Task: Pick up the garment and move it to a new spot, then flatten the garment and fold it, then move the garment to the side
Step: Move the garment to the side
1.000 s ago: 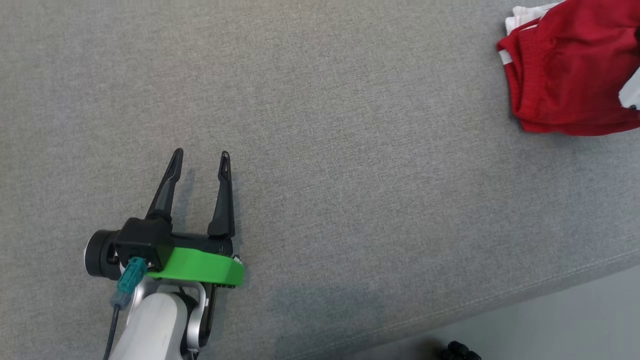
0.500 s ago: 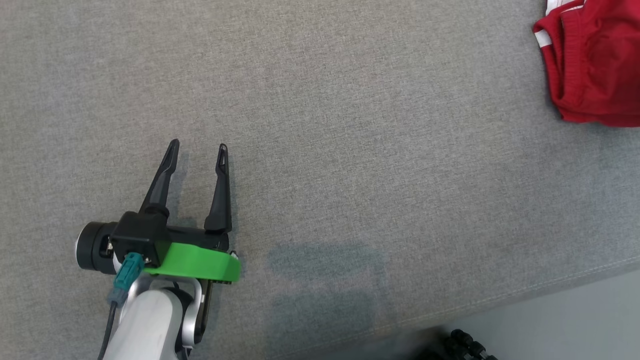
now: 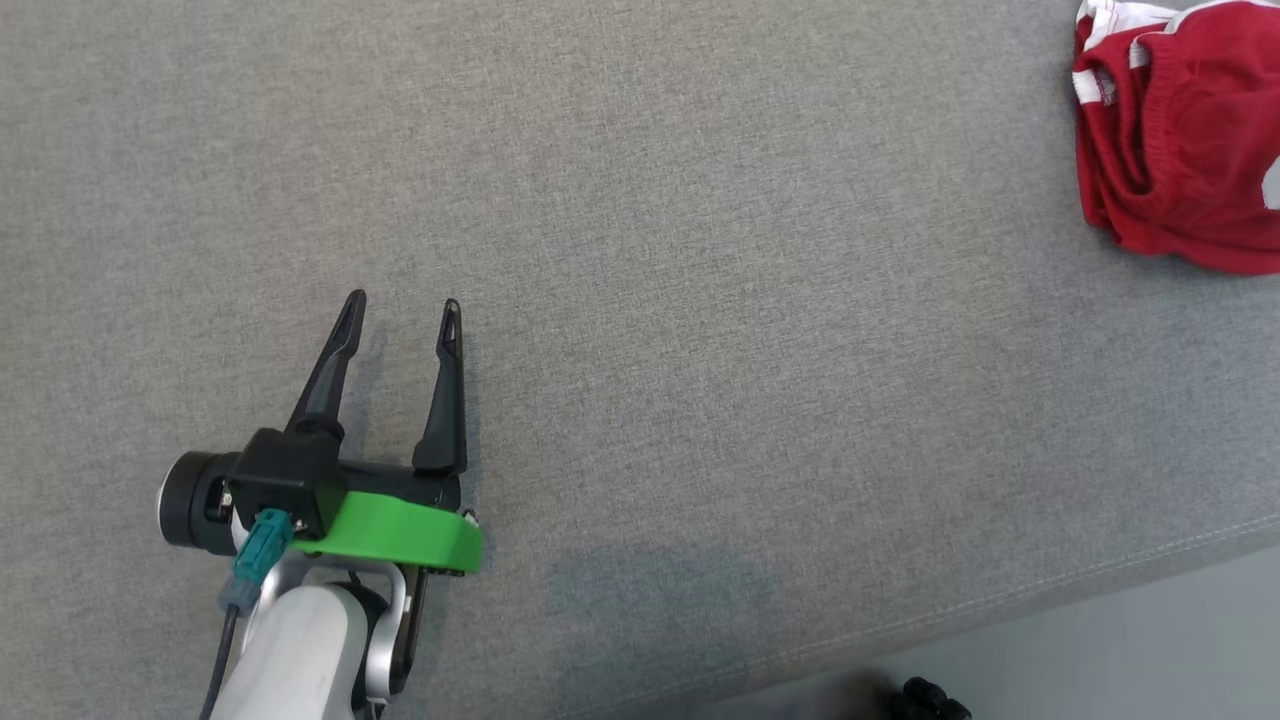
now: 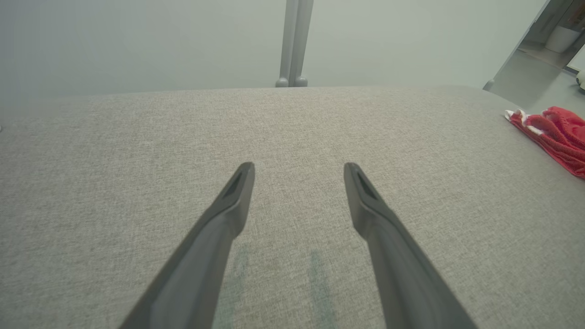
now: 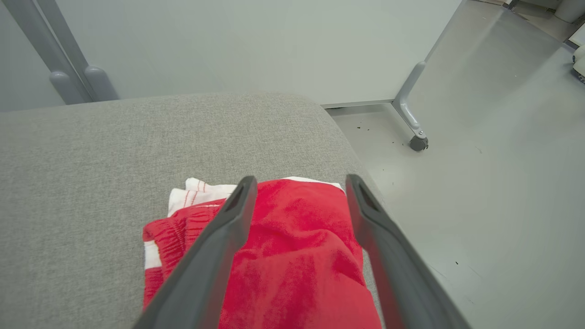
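You've got 1 garment (image 3: 1180,150), 1 padded surface (image 3: 700,300), 2 grippers: left gripper (image 3: 402,302), right gripper (image 5: 300,179), 2 fingers (image 4: 219,228) ea. 1 caster wheel (image 5: 417,143). Prob. 1 dark obj (image 3: 930,698) at btm edge, cropped, can't ID.

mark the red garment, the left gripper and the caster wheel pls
red garment (image 3: 1185,170), head view, middle of the red fabric
left gripper (image 3: 402,302), head view, midway between its fingertips
caster wheel (image 5: 418,143), right wrist view, on the wheel itself

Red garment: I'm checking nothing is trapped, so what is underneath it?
The red garment lies on the grey cushion, near its corner. A white striped layer peeks out beneath the red top fold. Anything else under the pile is covered.
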Robot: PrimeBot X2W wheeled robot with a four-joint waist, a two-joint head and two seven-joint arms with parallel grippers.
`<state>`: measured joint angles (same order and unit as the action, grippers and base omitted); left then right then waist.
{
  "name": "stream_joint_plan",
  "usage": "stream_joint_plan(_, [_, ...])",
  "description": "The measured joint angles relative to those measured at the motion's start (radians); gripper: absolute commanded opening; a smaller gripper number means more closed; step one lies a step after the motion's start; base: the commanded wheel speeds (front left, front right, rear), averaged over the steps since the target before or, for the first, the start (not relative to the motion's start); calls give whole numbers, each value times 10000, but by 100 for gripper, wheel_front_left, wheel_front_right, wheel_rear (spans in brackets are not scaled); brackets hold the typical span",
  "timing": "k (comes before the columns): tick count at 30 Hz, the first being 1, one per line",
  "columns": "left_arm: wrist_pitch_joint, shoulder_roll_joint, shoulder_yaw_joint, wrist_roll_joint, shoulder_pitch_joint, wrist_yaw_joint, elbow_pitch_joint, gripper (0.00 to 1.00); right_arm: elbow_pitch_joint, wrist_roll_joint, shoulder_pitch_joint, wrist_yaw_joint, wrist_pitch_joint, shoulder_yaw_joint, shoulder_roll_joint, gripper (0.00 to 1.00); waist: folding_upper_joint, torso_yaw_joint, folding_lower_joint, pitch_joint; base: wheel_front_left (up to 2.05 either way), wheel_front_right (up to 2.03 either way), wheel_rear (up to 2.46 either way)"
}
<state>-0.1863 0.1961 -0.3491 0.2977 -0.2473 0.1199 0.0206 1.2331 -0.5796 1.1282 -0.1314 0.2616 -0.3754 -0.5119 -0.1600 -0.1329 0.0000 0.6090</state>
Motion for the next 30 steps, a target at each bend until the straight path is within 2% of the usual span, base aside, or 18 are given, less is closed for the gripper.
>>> stream_joint_plan(12, [-320,-142,211,318,143,84,504,100,-2299,844,-940,2,12,52,339,100,0,27,0,-1089,0,0,0])
stream_joint_plan(22, [-602,-213,773,782,678,301,1053,100,-4149,1045,-2472,2,12,182,1020,100,-1,219,0,-2394,0,0,0])
stream_joint_plan(30, [-706,-211,1465,1081,1604,575,1053,100,-5624,1649,-4408,0,12,811,1921,100,-1,504,0,-3378,0,0,0])
